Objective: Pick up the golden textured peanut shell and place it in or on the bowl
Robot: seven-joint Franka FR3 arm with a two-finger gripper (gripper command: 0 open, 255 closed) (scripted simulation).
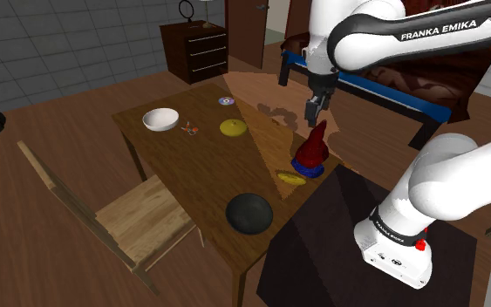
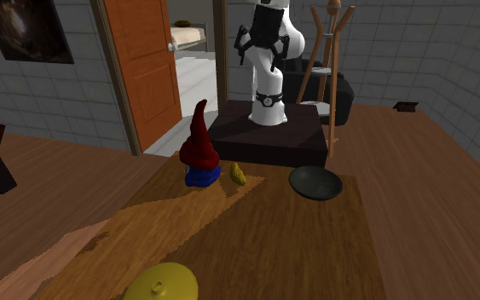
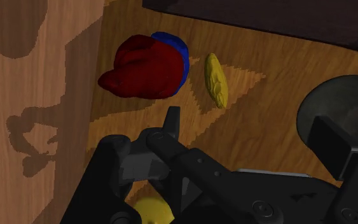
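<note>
The golden, ridged peanut shell (image 1: 291,177) (image 2: 239,175) (image 3: 216,79) lies on the wooden table (image 1: 200,170) near the edge by the stand, right beside a gnome figure with a red hat and blue body (image 1: 311,150) (image 2: 199,145) (image 3: 147,67). A dark round bowl (image 1: 249,212) (image 2: 315,182) (image 3: 346,102) sits further along that edge. At the table's far end stands a white bowl (image 1: 160,119). My gripper (image 1: 313,110) (image 3: 247,124) hangs open and holds nothing, high above the gnome and the shell.
A yellow domed disc (image 1: 233,127) (image 2: 161,283) lies mid-table, with small colourful bits (image 1: 188,131) and a small disc (image 1: 226,101) nearby. A wooden chair (image 1: 130,214) stands at the table's long side. The dark stand (image 2: 268,136) abuts the table, a coat rack (image 2: 332,77) beside it.
</note>
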